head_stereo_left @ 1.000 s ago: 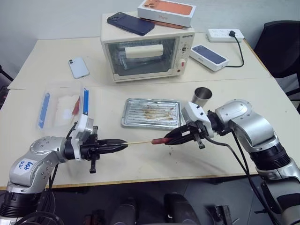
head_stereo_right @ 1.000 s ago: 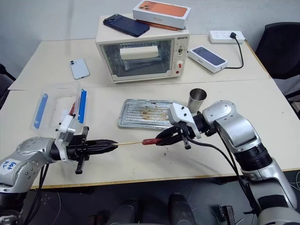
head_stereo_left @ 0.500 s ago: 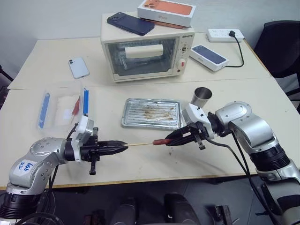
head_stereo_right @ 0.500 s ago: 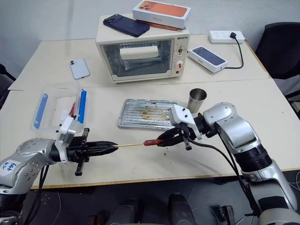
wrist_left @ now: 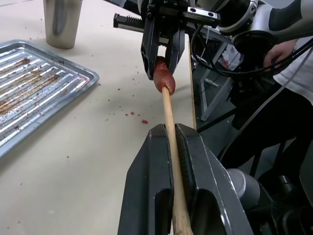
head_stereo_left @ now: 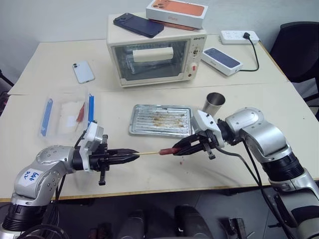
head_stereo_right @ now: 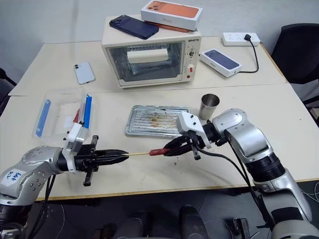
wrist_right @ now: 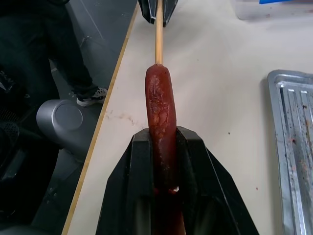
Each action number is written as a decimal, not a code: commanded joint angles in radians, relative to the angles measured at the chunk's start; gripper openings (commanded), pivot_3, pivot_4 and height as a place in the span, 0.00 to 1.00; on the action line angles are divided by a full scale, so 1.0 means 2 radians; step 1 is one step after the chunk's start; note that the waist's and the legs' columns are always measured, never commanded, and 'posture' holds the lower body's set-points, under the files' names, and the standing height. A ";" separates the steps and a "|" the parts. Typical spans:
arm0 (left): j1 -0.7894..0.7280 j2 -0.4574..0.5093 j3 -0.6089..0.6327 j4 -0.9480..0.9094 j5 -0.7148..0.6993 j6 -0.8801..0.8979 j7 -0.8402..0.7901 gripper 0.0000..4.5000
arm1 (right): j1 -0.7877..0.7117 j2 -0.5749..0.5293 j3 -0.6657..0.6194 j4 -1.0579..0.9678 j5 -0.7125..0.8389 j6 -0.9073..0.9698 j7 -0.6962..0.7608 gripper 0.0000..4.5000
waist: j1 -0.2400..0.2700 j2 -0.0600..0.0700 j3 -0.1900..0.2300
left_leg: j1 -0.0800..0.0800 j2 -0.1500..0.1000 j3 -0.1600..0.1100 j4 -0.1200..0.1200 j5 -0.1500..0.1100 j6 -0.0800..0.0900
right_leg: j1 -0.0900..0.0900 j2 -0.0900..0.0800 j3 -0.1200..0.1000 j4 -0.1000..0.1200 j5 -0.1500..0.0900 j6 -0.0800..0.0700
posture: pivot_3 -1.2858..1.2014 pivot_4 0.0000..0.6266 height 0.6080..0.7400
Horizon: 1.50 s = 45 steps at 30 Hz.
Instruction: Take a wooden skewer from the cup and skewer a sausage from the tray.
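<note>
Sausage (wrist_right: 160, 112), reddish-brown and wrinkled, clamped lengthwise in right gripper (head_stereo_left: 180, 149), held above the table top, free end toward skewer (head_stereo_left: 148, 153). Skewer pale, thin, straight, pinched in shut left gripper (head_stereo_left: 130, 156), tip touching or just entering the sausage's end. Both held level and in line, likely for a push along the axis. Tray (head_stereo_left: 162, 120) behind, stained; cup (head_stereo_left: 215, 103) just beside it.

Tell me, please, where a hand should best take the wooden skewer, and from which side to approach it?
Probably at the bare wood of the wooden skewer, between the left gripper and the sausage, coming from above. The stick lies about level over the table, its ends are taken: the left gripper is shut on one, the right gripper holds the sausage on the other.
</note>
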<state>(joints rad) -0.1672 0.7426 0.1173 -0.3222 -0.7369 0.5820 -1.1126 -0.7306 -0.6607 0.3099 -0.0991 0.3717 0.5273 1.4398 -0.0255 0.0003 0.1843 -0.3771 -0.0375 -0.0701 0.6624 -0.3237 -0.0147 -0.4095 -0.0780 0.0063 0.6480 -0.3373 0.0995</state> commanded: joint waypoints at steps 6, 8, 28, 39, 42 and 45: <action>-0.026 -0.024 -0.029 -0.003 0.011 -0.008 0.001 0.00 | -0.033 0.031 0.015 -0.028 -0.008 0.014 -0.018 0.07 | -0.001 0.000 0.000 | 0.000 0.000 0.000 0.000 0.000 0.000 | 0.000 0.000 0.000 0.000 0.000 0.000 | 0.52 0.24 1.00; -0.032 -0.031 -0.035 0.000 0.015 -0.009 0.001 0.00 | -0.038 0.037 0.018 -0.029 -0.011 0.017 -0.021 0.07 | 0.000 0.000 0.000 | 0.000 0.000 0.000 0.000 0.000 0.000 | 0.000 0.000 0.000 0.000 0.000 0.000 | 0.52 0.24 1.00; -0.066 -0.080 -0.058 0.024 0.055 -0.013 -0.015 0.00 | -0.051 0.048 0.021 -0.051 -0.023 0.038 -0.011 0.07 | -0.001 0.000 0.000 | 0.000 0.000 0.000 0.001 0.000 0.000 | 0.000 0.000 0.000 0.001 0.000 0.000 | 0.52 0.24 1.00; 0.045 -0.037 0.065 -0.005 0.028 -0.042 -0.007 0.00 | 0.012 -0.044 -0.069 -0.053 0.016 -0.002 0.015 0.70 | 0.001 0.000 0.000 | 0.000 0.000 0.000 0.001 0.000 0.000 | 0.000 0.000 0.000 0.001 0.000 0.000 | 0.52 0.24 1.00; 0.076 -0.054 0.110 -0.021 0.005 -0.039 0.031 0.00 | 0.045 -0.051 -0.104 -0.067 0.043 -0.011 0.011 0.86 | 0.001 0.000 0.000 | 0.000 0.000 0.000 0.000 0.000 0.000 | 0.000 0.000 0.000 0.000 0.000 0.000 | 0.52 0.24 1.00; 0.079 -0.101 0.168 -0.028 -0.014 -0.049 0.124 0.00 | 0.116 -0.029 -0.185 -0.090 0.133 -0.020 0.020 1.00 | 0.004 0.000 0.000 | 0.000 0.000 0.000 0.000 0.000 0.000 | 0.000 0.000 0.000 0.000 0.000 0.000 | 0.52 0.24 1.00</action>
<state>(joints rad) -0.0039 0.5743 0.3674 -0.3506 -0.7258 0.5166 -0.9704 -0.5366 -0.7469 0.0477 -0.2287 0.5302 0.5202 1.4753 -0.0183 -0.0002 0.1842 -0.3772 -0.0374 -0.0707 0.6629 -0.3242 -0.0140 -0.4084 -0.0784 0.0061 0.6476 -0.3373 0.0996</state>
